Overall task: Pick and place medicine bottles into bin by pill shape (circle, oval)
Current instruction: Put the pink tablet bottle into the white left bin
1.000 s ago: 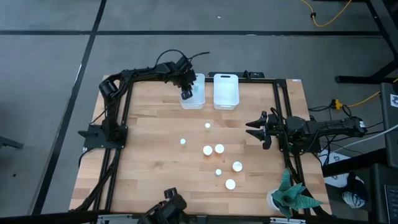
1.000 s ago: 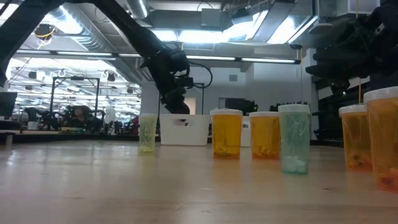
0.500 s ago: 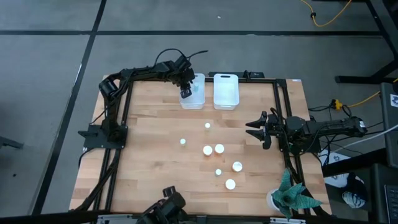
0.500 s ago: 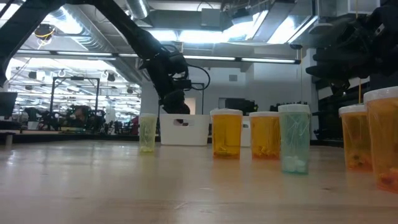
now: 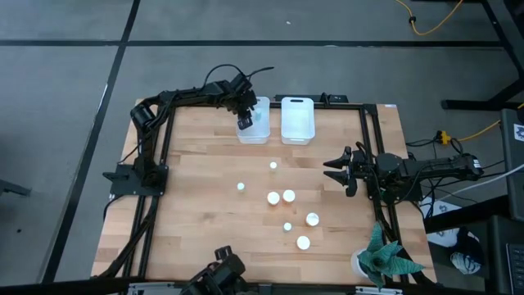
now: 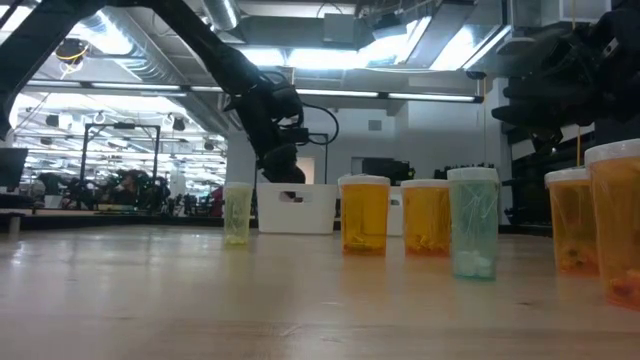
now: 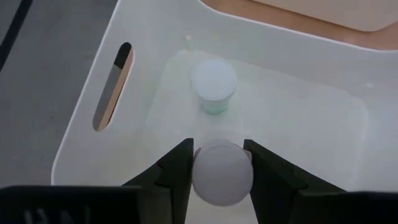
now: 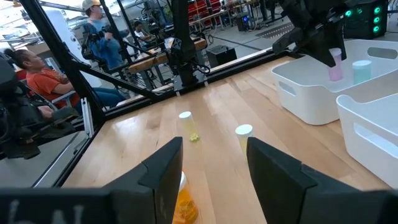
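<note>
Two white bins stand side by side at the far edge of the table (image 5: 205, 164): the left bin (image 5: 255, 131) and the right bin (image 5: 297, 120). The left tool (image 5: 244, 123) hangs over the left bin with its two dark fingers (image 7: 177, 168) clamped on a small white-capped bottle (image 7: 222, 172), seen from above in the left wrist view; the right wrist view shows this held bottle as pink (image 8: 336, 70). Under it, inside the same bin, a pastel green bottle (image 7: 214, 84) stands upright on the bin floor, near the wall with the slot handle (image 7: 114, 87). From the right wrist view a pale blue-green bottle (image 8: 361, 71) shows above that bin's rim just beside the pink one.

Seven bottles are left on the bare table, spread over its middle and its near right part. From above only their white caps show: one lone cap (image 5: 273, 165) nearest the bins, one (image 5: 241, 187) further left, a pair almost touching (image 5: 281, 197), then three nearer the front edge (image 5: 287, 227) (image 5: 313, 219) (image 5: 303, 242). At table height they read as a pale green bottle (image 6: 237, 213), two orange bottles (image 6: 364, 213) (image 6: 427, 216), a blue-green one (image 6: 472, 235) and two more orange ones at the picture's right edge (image 6: 610, 220).

The right tool (image 5: 332, 170) waits near the table's right edge, well apart from every bottle, its fingers spread with nothing between them
</note>
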Robot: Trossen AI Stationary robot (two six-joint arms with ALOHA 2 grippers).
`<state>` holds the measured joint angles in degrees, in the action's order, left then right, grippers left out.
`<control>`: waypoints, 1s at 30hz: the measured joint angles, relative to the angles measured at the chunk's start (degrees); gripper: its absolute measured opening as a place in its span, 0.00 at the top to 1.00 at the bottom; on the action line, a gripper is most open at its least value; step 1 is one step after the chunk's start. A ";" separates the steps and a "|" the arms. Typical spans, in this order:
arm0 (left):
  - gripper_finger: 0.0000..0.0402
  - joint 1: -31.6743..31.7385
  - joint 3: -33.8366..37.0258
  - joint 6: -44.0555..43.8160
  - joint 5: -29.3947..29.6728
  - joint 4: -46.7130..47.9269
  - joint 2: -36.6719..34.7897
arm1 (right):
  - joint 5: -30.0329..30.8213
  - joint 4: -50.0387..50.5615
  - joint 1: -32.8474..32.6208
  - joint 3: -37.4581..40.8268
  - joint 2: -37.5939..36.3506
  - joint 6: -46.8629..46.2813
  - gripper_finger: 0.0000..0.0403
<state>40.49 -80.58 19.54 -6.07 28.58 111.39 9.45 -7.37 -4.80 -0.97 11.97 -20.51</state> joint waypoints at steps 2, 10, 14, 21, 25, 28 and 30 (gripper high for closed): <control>0.67 0.00 0.00 -0.01 -0.02 0.02 0.00 | 0.00 -0.01 0.01 0.00 0.01 0.00 0.55; 0.67 -0.02 0.00 -0.08 -0.02 0.10 0.00 | 0.00 -0.01 0.01 0.00 0.01 0.00 0.55; 0.67 -0.02 0.00 -0.08 -0.01 0.11 0.00 | 0.00 -0.01 0.00 0.00 0.00 0.00 0.55; 0.67 -0.54 0.02 -0.51 1.23 0.13 -0.02 | 0.00 -0.01 0.01 0.00 -0.01 0.00 0.55; 0.67 -1.27 0.04 -1.04 3.62 0.02 -0.02 | 0.00 -0.03 0.02 0.00 0.01 0.00 0.55; 0.67 -1.77 0.04 -1.04 4.02 -0.33 -0.02 | 0.00 -0.03 0.01 0.00 0.01 0.00 0.55; 0.67 -2.23 0.04 -1.06 4.05 -0.76 -0.02 | 0.00 -0.03 0.01 0.00 0.01 0.00 0.55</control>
<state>38.26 -80.53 18.48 -2.01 27.81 111.37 9.45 -7.40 -4.79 -0.97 11.99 -20.51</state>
